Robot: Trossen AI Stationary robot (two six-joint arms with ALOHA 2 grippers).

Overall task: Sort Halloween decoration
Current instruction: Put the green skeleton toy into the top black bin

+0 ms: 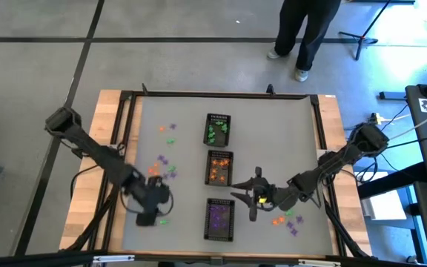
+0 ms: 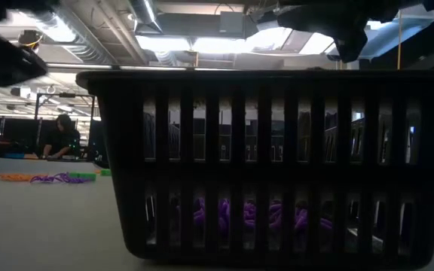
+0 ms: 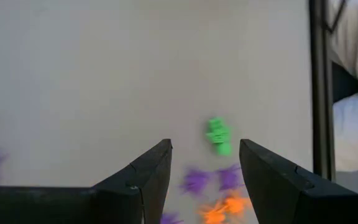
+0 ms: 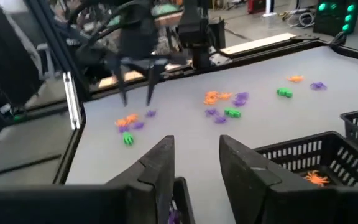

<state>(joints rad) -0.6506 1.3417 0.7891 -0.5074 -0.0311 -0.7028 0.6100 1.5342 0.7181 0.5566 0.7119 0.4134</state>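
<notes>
On the grey worktop (image 1: 184,111) three black rectangular mesh trays stand in a column down the middle: the far tray (image 1: 218,129) holds green plastic trinkets, the middle tray (image 1: 220,167) orange ones, and the near tray (image 1: 220,219) purple ones, which show through its slats in the low view (image 2: 247,214). Loose tiny orange, green and purple plastic trinkets (image 1: 163,165) lie scattered on the worktop left of the trays, and a smaller cluster (image 1: 288,220) lies near the right edge.

The left end effector (image 1: 156,194) hangs over the near left part of the worktop, its fingers (image 3: 145,177) partly open and holding nothing, with a green trinket (image 3: 218,135) and some purple and orange ones just beyond them. The right end effector (image 1: 247,198) hovers just right of the gap between the middle and near trays, its fingers (image 4: 157,165) narrowly parted and empty.
</notes>
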